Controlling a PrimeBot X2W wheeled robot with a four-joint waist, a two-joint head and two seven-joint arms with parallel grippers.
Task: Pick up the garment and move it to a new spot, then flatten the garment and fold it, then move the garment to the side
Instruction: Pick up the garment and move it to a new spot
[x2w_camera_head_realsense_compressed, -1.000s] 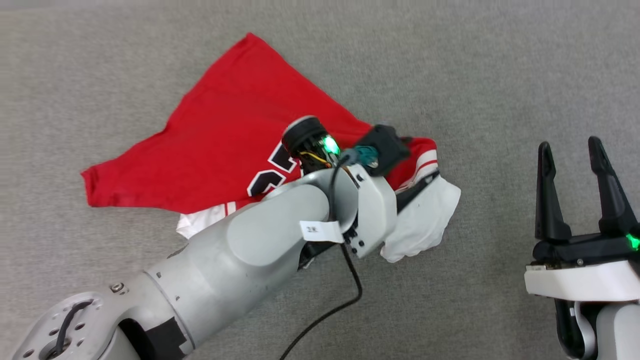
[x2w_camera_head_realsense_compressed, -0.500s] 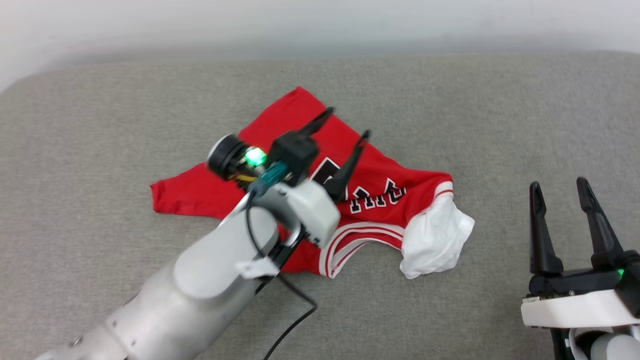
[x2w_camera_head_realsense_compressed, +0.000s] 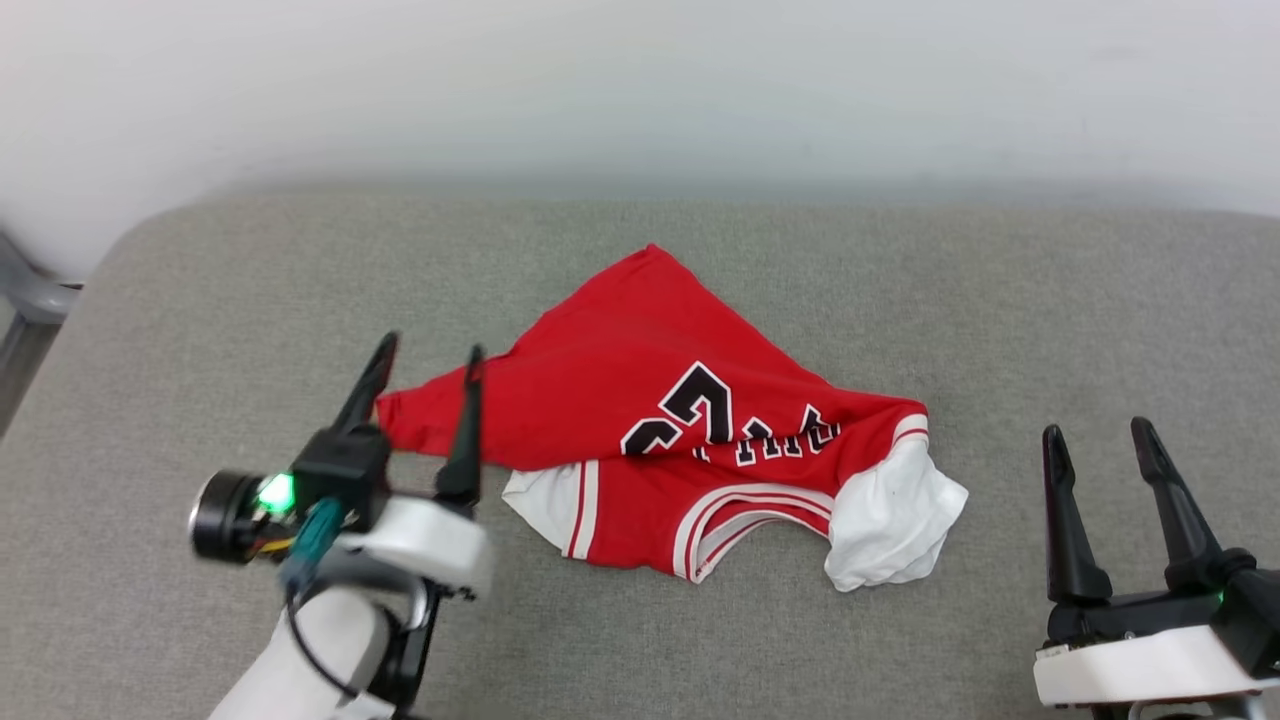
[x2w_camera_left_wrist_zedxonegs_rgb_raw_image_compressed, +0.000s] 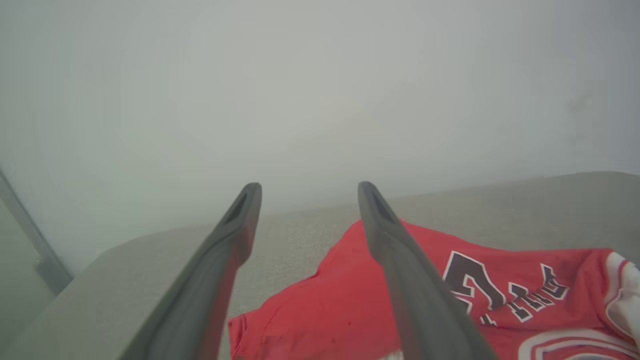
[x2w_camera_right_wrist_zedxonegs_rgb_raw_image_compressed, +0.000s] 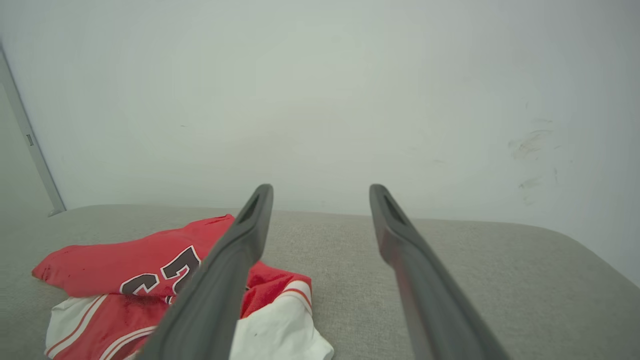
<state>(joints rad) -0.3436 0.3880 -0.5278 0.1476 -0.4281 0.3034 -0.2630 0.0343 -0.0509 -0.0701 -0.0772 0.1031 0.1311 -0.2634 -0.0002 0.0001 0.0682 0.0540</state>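
The left pincer (x2w_camera_head_realsense_compressed: 432, 346) is no longer over the black lettering (x2w_camera_head_realsense_compressed: 700, 415) as it was half a second ago. It now stands at the red corner of the garment (x2w_camera_head_realsense_compressed: 650, 400), with both fingers spread wide and nothing between them. From this pincer (x2w_camera_left_wrist_zedxonegs_rgb_raw_image_compressed: 308, 186) the garment (x2w_camera_left_wrist_zedxonegs_rgb_raw_image_compressed: 350, 310) lies ahead and to the right: the red corner shows low between the two fingers, and the rest runs off behind the right finger. The right pincer (x2w_camera_head_realsense_compressed: 1095, 430) is also spread and empty. The garment (x2w_camera_right_wrist_zedxonegs_rgb_raw_image_compressed: 125, 260) is to its left and apart from it, with the crumpled white sleeve (x2w_camera_head_realsense_compressed: 890, 520) as the nearest part. The garment lies rumpled on the grey fabric worktop (x2w_camera_head_realsense_compressed: 200, 300) — red body folded over, lettering up, striped trim on the near edge. A pale wall (x2w_camera_head_realsense_compressed: 640, 80) rises beyond both pincers.
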